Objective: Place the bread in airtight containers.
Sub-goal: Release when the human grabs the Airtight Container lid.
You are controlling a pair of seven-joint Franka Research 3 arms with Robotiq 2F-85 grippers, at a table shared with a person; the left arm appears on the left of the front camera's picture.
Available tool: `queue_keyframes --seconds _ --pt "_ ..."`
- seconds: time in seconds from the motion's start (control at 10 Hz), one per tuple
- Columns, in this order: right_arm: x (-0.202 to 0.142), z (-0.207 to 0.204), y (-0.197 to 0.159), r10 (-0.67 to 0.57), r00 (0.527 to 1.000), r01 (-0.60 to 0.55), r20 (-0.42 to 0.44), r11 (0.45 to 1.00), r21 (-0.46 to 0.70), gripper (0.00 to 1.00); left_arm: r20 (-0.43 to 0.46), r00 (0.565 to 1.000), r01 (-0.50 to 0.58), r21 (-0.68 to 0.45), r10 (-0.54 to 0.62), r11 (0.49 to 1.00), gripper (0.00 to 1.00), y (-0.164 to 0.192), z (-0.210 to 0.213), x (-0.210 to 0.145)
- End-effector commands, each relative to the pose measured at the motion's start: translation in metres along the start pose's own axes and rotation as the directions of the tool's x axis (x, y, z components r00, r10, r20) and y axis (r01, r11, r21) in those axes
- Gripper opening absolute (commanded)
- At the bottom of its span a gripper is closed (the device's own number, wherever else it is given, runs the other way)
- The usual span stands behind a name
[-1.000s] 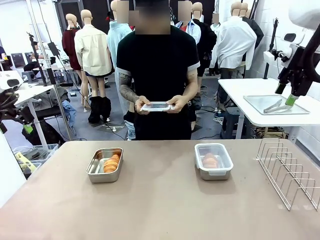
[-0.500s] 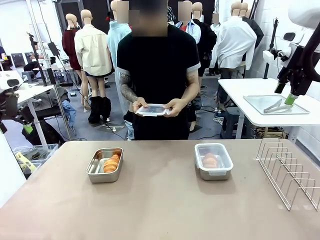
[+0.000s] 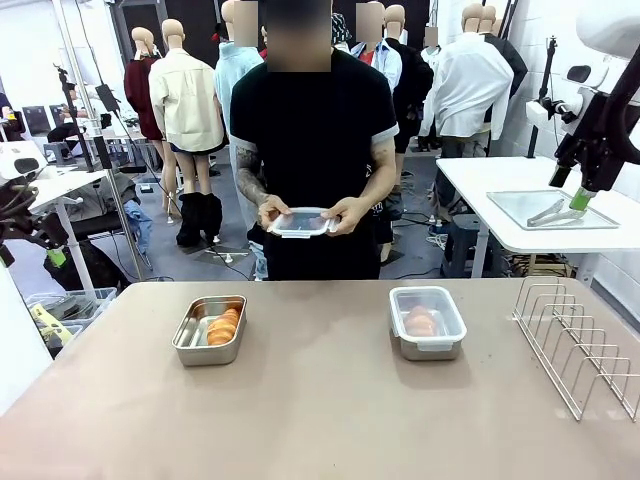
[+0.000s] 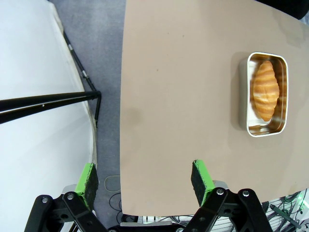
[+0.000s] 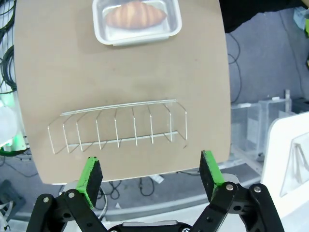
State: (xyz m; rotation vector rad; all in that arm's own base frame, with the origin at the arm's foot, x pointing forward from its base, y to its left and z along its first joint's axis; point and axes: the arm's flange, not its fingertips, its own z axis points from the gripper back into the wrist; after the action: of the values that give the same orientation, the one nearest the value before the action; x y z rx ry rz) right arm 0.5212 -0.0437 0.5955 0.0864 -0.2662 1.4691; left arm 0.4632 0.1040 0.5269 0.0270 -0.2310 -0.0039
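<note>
Both pincers — left (image 4: 145, 176), right (image 5: 151, 173) — gape empty above the bench (image 3: 320, 400) edges. Open container (image 3: 209, 329) holds bread (image 3: 223, 325); the person's hands (image 3: 350, 212) hold a lid (image 3: 300, 222).

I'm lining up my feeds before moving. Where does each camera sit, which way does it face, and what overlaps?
Front: between the arms, facing across the table at the person holding a lid; right gripper raised at right.
Left wrist: high over the table's corner, looking down past the open left gripper at the open container with bread.
Right wrist: high, looking down past the open right gripper at the rack and lidded container.
Shared: front shows both containers and the rack.
</note>
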Motion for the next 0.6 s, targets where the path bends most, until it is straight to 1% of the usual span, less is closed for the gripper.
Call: queue_keyframes --seconds 0.0,0.5 --pt "0.0002 0.0006 -0.0014 -0.001 1.000 0.001 -0.008 1.000 0.012 1.00 -0.002 1.000 -0.015 0.016 0.015 1.000 1.00 0.0000 0.0016 -0.0012" --pt "0.0002 0.0006 -0.0014 -0.001 1.000 0.001 -0.008 1.000 0.012 1.00 -0.002 1.000 -0.015 0.016 0.015 1.000 1.00 0.0000 0.0016 -0.0012"
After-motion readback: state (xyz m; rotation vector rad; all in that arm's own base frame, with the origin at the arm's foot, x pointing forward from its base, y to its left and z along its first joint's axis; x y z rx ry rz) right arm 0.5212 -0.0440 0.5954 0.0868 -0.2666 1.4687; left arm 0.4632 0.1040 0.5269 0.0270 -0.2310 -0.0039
